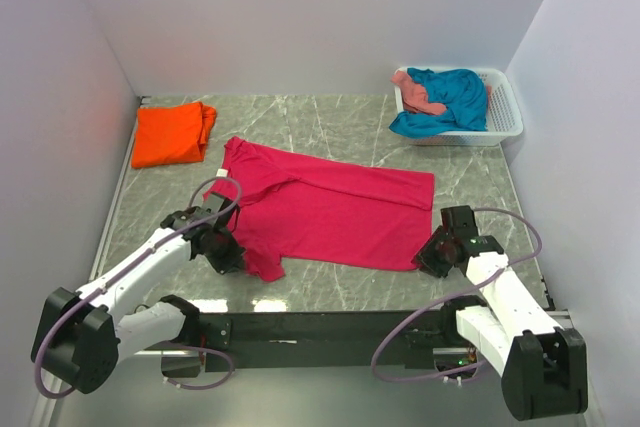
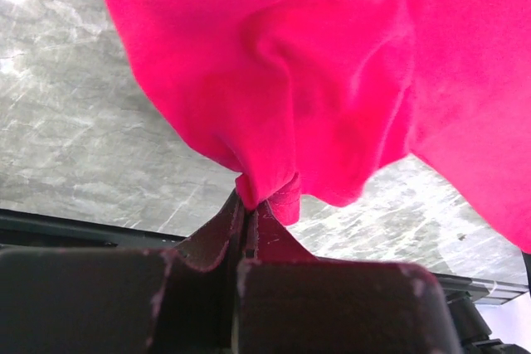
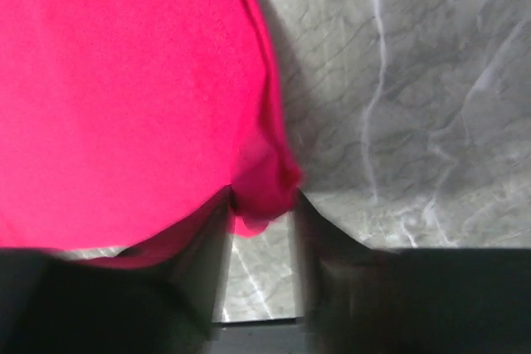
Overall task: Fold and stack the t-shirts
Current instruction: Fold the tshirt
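A magenta-pink t-shirt (image 1: 330, 209) lies spread across the middle of the marble table. My left gripper (image 1: 222, 252) is shut on its near-left edge; in the left wrist view a pinch of the cloth (image 2: 332, 64) rises out of the closed fingertips of the gripper (image 2: 250, 201). My right gripper (image 1: 432, 252) is at the shirt's near-right corner. In the right wrist view its jaws stand apart and the corner of the cloth (image 3: 116, 97) hangs between the tips of the gripper (image 3: 264, 205). An orange t-shirt (image 1: 172, 134) lies folded at the back left.
A white slatted basket (image 1: 505, 117) at the back right holds a teal-blue t-shirt (image 1: 455, 97) and a salmon-pink one (image 1: 415, 92). White walls close in the table on three sides. Cables loop beside both arms.
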Controlling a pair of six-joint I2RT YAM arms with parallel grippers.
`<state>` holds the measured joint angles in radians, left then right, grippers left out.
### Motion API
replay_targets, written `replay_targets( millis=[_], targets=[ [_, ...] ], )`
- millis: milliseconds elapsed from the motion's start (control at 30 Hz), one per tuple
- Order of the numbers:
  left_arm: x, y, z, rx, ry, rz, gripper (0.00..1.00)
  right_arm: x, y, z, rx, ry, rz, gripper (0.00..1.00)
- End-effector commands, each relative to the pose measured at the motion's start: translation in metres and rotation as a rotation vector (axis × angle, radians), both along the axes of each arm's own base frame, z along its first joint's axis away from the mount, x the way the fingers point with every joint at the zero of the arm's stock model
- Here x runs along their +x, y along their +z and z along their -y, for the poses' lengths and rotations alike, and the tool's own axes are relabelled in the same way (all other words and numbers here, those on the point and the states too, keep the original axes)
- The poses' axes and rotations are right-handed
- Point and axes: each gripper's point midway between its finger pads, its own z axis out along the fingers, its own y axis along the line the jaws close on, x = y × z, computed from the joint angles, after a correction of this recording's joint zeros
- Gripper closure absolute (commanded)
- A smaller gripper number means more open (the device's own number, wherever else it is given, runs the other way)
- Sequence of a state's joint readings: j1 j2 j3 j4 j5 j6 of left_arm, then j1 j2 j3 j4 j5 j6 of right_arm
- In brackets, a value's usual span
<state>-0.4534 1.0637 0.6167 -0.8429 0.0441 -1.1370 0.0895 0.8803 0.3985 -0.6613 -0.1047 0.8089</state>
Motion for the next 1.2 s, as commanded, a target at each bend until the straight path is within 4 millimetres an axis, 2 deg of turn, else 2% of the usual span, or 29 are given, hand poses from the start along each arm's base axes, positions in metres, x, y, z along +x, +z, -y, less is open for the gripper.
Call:
replay_targets(
  millis=[0, 33, 133, 200, 367, 533, 700, 833, 1000, 1167],
  targets=[
    [0.014, 0.017, 0.001, 0.007, -0.012, 0.057, 0.99, 0.014, 0.004, 0.006, -0.042, -0.005, 0.043, 0.64],
    [0.014, 0.017, 0.000, 0.012, -0.011, 0.056, 0.99, 0.013, 0.003, 0.006, -0.044, -0.005, 0.039, 0.75],
    [0.021, 0.026, 0.005, -0.009, -0.014, 0.088, 0.99, 0.014, 0.004, 0.005, -0.038, 0.006, 0.042, 0.92],
    [0.025, 0.032, 0.011, -0.041, -0.022, 0.107, 0.99, 0.014, 0.007, 0.004, -0.034, 0.016, 0.042, 0.99],
    [0.047, 0.056, 0.020, -0.072, -0.031, 0.185, 0.99, 0.020, 0.015, -0.002, -0.015, 0.058, 0.046, 1.00],
    [0.069, 0.075, 0.019, -0.083, -0.022, 0.234, 0.99, 0.033, 0.029, -0.009, 0.009, 0.093, 0.056, 1.00],
    [0.094, 0.083, 0.015, -0.094, -0.010, 0.258, 0.99, 0.050, 0.047, -0.010, -0.006, 0.131, 0.082, 1.00],
    [0.120, 0.097, 0.010, -0.088, 0.008, 0.298, 0.99, 0.060, 0.049, -0.009, -0.019, 0.153, 0.061, 1.00],
    [0.142, 0.097, 0.001, -0.077, 0.026, 0.301, 0.99, 0.080, 0.061, -0.012, -0.015, 0.163, 0.094, 1.00],
    [0.164, 0.110, -0.003, -0.083, 0.042, 0.351, 0.99, 0.091, 0.064, -0.008, -0.035, 0.168, 0.083, 1.00]
  ],
)
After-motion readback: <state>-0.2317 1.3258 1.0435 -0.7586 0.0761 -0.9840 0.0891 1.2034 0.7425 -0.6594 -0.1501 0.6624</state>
